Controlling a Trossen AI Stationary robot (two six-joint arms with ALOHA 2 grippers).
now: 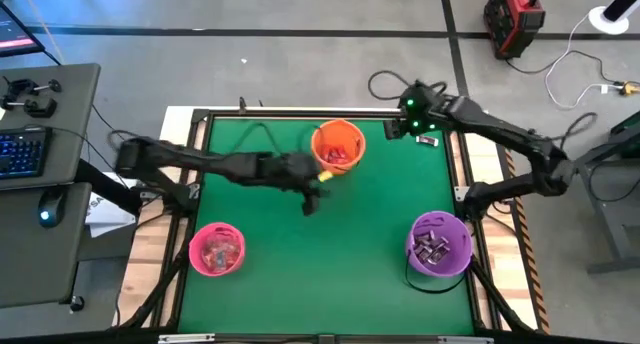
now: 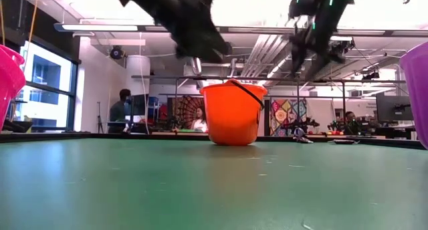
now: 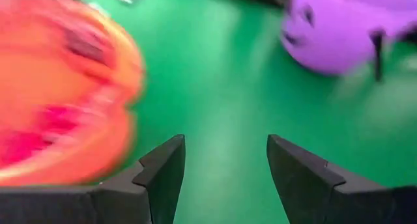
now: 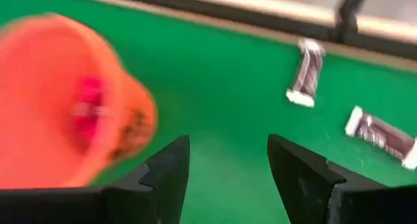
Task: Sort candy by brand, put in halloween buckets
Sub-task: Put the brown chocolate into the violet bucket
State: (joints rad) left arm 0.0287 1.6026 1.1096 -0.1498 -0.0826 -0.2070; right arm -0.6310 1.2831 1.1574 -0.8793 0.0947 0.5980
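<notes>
The right gripper (image 4: 228, 178), jaws apart and empty, hung nearest the last two dark candy bars (image 4: 306, 71), which lay just ahead, long axes skewed; the left gripper (image 1: 312, 196), also open, sat beside the orange bucket (image 1: 338, 144).

A robotics lab in an open-plan office is showing here: exposed ceiling ducts (image 2: 221, 46), desks with monitors (image 2: 394, 108) (people (image 2: 121, 108) sitting behind), a keyboard (image 1: 22, 151) glowing beside the table (image 1: 380, 214).

1. A red case (image 1: 514, 19) sits on the grey floor beyond the table.
2. A white cable (image 1: 570, 56) trails across the floor near it.
3. A keyboard (image 1: 22, 151) and mouse (image 1: 46, 205) lie on the side desk (image 1: 40, 254).
</notes>
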